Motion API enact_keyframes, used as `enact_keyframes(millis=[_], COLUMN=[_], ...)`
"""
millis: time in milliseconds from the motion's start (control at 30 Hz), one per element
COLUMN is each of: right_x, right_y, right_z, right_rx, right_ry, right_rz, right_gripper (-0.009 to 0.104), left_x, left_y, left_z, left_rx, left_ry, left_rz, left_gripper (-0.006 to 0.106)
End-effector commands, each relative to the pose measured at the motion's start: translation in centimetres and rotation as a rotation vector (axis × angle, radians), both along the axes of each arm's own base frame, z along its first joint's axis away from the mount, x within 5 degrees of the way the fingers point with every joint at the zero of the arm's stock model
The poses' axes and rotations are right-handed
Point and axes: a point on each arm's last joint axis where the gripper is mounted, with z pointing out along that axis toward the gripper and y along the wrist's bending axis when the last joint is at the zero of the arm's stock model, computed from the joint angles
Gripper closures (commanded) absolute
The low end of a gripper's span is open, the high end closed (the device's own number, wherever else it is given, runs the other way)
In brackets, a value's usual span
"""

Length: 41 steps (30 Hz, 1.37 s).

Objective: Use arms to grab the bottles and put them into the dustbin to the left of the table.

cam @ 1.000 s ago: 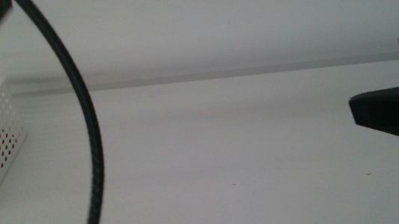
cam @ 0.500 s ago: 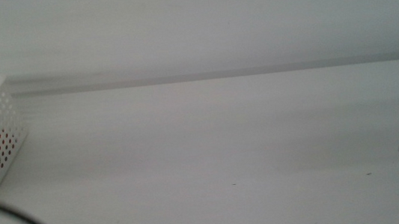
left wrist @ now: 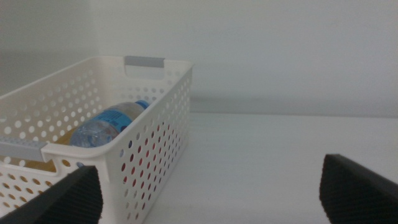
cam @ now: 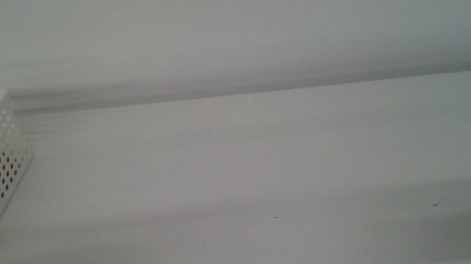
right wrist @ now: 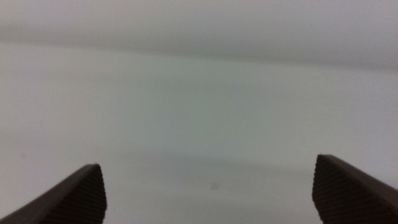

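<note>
Bottles (left wrist: 109, 122) lie in the dustbin (left wrist: 158, 134) beside the wide-open left hand (left wrist: 211, 193); right hand (right wrist: 208, 193) gapes empty.

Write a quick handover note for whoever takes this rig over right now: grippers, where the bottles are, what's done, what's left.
Left gripper: open, empty, low beside the dustbin.
Right gripper: open, empty, low over bare table.
Water bottle lies in the dustbin; something orange under it and red behind the holes, not identifiable.
Done: no bottles on the visible table.
Left: confirm all three are in the dustbin.
</note>
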Motion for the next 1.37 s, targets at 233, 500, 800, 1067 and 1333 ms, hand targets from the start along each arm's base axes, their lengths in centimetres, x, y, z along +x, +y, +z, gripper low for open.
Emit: enact_keyframes(millis=[233, 500, 800, 1067, 1333], right_x=[-1.1, -1.1, -1.1, -1.1, -1.1], right_y=[-0.4, -0.7, -1.3, -1.3, -1.3], right_z=[-0.2, -0.5, -0.4, -0.4, -0.4], right_rx=[-0.089, -0.101, -0.082, -0.045, -0.045], right_ry=[-0.173, -0.147, -0.140, -0.138, -0.140], right_rz=[-0.010, -0.054, -0.183, -0.189, -0.189], right_gripper=[0.007, 0.007, 0.007, 0.007, 0.007], left_x=[-0.2, -0.2, -0.1, -0.1, -0.1], left_y=[0.0, 0.0, -0.2, -0.2, -0.1], left_z=[-1.0, -1.0, -1.0, -1.0, -0.9], left_rx=[-0.007, 0.027, 0.014, 0.014, 0.019], left_ry=[-0.032, -0.030, -0.031, -0.031, -0.032], left_rz=[0.011, 0.002, -0.027, -0.027, -0.027], left_gripper=[0.007, 0.007, 0.007, 0.007, 0.007])
